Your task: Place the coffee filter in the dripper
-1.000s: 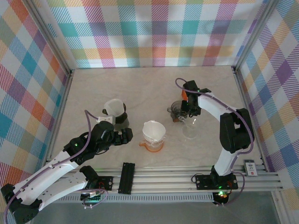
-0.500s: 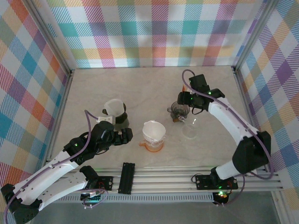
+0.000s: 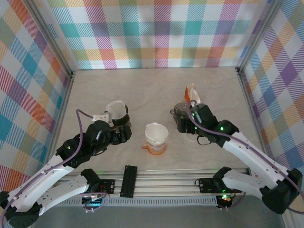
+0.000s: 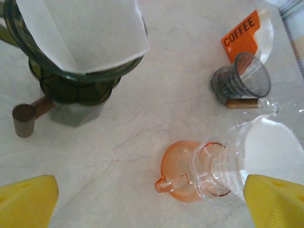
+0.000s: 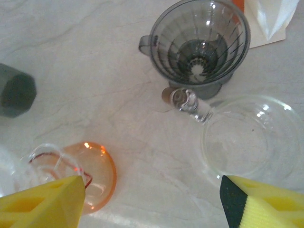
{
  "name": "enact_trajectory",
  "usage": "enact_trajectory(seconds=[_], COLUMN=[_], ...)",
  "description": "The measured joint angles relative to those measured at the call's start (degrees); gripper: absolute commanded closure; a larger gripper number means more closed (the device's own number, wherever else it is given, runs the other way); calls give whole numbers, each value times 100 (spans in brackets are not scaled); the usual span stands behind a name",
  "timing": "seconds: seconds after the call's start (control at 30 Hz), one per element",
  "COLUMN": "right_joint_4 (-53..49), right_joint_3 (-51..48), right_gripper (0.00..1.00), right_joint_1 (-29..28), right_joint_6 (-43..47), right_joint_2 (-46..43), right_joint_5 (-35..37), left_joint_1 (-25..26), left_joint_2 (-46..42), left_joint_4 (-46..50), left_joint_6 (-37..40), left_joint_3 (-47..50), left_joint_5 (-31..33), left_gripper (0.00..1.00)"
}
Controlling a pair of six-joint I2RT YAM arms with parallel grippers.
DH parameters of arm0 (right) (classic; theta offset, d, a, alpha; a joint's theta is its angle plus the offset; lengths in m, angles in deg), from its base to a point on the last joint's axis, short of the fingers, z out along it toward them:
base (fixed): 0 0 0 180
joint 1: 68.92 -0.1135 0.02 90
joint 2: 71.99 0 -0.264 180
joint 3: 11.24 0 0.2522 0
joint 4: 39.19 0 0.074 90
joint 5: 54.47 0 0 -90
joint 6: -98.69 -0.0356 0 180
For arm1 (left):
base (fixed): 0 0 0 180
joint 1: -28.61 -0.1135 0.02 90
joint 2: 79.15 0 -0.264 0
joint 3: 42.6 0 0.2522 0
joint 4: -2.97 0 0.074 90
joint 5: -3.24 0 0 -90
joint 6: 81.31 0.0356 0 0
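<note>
The right gripper [image 5: 152, 204], spread wide and empty, has swung back over the bare grey dripper [image 5: 199, 45], upper frame. The coffee filter [image 4: 270, 152] seemingly sits in the clear dripper [image 4: 216, 166], lower right; the left gripper [image 4: 152, 202] gapes empty too.

I get bright, even light from overhead; the marble table [image 3: 156, 90] reads pale, with only soft, faint shadows on it. Small glints sparkle on the grey dripper [image 5: 199, 45] and the glass server [image 5: 247, 140]. The white filter [image 4: 85, 33] looks nearly washed out, and the yellow fingertips [image 4: 28, 202] at the near corners are blurred.
</note>
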Motion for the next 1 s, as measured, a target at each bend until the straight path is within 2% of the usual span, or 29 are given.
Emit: enact_trajectory(seconds=[0.3, 0.43, 0.63, 0.77, 1.0], right_joint_4=[120, 409, 1416, 2444, 4048], right_joint_3=[-951, -1504, -2385, -3016, -3591], right_gripper=[24, 23, 23, 23, 23], right_joint_1=[-629, -1207, -2280, -2833, -3062], right_joint_6=[-153, -284, -470, -494, -463], right_joint_2=[-1161, -1416, -999, -688, -79], right_joint_5=[-28, -39, 24, 129, 348], left_joint_1=[0, 0, 0, 0, 0], left_joint_2=[-94, -94, -109, -184, -254], left_joint_4=[195, 299, 452, 485, 625], left_joint_6=[17, -48, -87, -87, -85], left_joint_3=[-140, -140, -188, -269, -332], left_joint_5=[245, 284, 402, 483, 588], left_gripper=[0, 0, 0, 0, 0])
